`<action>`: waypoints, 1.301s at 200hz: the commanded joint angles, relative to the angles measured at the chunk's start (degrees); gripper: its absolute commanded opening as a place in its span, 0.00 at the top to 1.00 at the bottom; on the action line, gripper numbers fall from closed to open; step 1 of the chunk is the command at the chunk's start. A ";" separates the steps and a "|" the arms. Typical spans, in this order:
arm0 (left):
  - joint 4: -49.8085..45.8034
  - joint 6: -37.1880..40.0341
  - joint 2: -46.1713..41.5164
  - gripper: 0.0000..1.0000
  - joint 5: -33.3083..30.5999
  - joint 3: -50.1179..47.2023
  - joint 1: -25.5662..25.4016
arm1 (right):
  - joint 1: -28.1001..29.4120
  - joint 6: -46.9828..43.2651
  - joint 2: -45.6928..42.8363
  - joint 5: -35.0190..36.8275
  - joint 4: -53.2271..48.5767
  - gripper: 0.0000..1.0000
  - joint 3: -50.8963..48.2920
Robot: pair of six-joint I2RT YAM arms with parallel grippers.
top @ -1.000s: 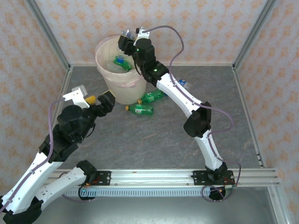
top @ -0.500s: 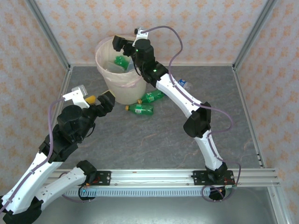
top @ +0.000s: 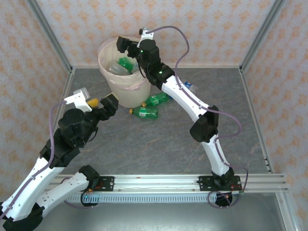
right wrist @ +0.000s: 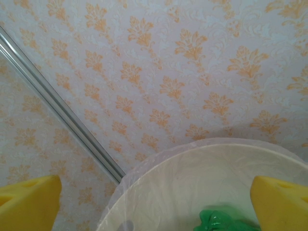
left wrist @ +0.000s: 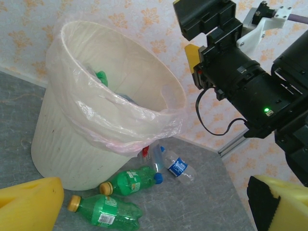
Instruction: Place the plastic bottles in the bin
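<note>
Our right gripper (top: 123, 46) hangs over the bin (top: 122, 96), above its far right rim. Its yellow fingers (right wrist: 29, 202) are spread wide with nothing between them. The bin stands at the far left of the table (top: 159, 144). Inside it we see a green bottle (top: 126, 64) and, just left of that, a clear bottle (top: 114, 69).

Our left gripper (top: 102, 103) sits near and to the left of the bin, close to its wall. It is also wide open and empty.

Four more bottles lie on the table at the bin's near right side. A yellow-capped bottle (left wrist: 108, 211) is nearest to us. Another yellow-capped bottle (left wrist: 132, 180) is just beyond it, beside the bin's foot. Two blue-capped bottles are farther right, under the right arm.
</note>
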 commanded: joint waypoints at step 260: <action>10.28 1.62 13.92 0.01 13.67 -1.09 -6.39 | -26.15 2.89 -43.50 -1.77 9.97 0.00 -70.30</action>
